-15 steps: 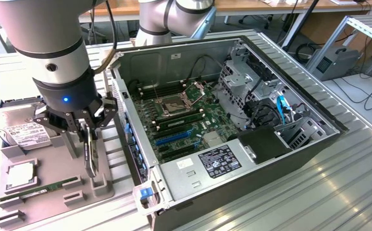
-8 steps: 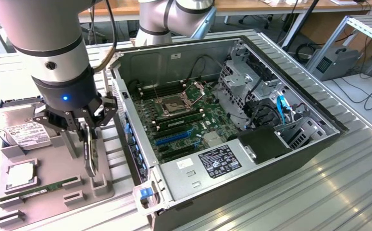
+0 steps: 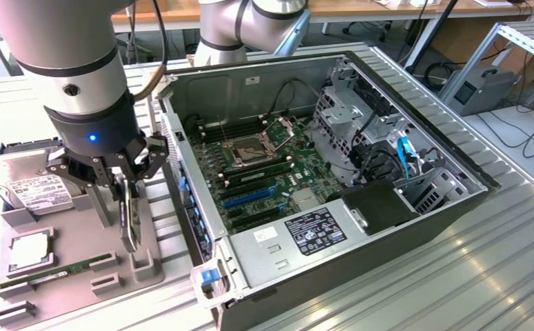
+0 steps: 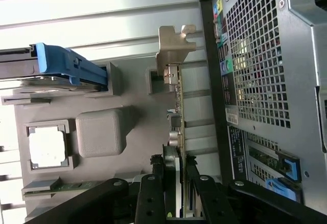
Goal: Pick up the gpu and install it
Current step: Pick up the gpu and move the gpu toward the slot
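At the exterior view's left, above a grey holder tray (image 3: 74,284), the pincer (image 3: 127,201) is pointed straight down from the arm. It is closed partway, and its black fingers (image 4: 156,183) are pressed against the two faces of the gpu (image 3: 134,227). The gpu is held upright on its long edge, with its lower edge clear above the tray's slotted posts. In the wrist view its silver bracket (image 4: 173,45) is seen at the end away from the pincer.

On the same tray, further left, a hard drive (image 3: 30,189) with a white label is stood on its edge. Nearer, a square processor chip (image 3: 30,252) and a slim green memory stick (image 3: 60,270) are set in their own recesses.

Just right of the tray, an open computer case (image 3: 212,89) is laid on its side on the ribbed metal bench (image 3: 451,276). Its motherboard (image 3: 272,181) is exposed.
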Robot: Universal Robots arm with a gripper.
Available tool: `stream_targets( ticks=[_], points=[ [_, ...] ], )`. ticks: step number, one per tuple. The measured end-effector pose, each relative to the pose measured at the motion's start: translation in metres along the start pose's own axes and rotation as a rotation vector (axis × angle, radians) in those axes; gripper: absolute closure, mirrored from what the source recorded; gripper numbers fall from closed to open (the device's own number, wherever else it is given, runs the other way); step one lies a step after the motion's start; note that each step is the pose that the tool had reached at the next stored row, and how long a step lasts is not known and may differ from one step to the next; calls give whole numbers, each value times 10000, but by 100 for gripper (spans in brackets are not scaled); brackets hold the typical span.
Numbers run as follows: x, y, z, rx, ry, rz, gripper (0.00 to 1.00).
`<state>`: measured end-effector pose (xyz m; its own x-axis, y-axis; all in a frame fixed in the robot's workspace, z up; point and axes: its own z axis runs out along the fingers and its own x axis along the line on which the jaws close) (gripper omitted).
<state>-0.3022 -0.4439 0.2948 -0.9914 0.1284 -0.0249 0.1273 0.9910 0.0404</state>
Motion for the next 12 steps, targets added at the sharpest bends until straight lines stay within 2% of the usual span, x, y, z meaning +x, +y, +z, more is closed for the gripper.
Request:
stream_targets(
  ticks=[12],
  points=[
    [-2, 2, -65, 0, -1, 0, 72]
  ],
)
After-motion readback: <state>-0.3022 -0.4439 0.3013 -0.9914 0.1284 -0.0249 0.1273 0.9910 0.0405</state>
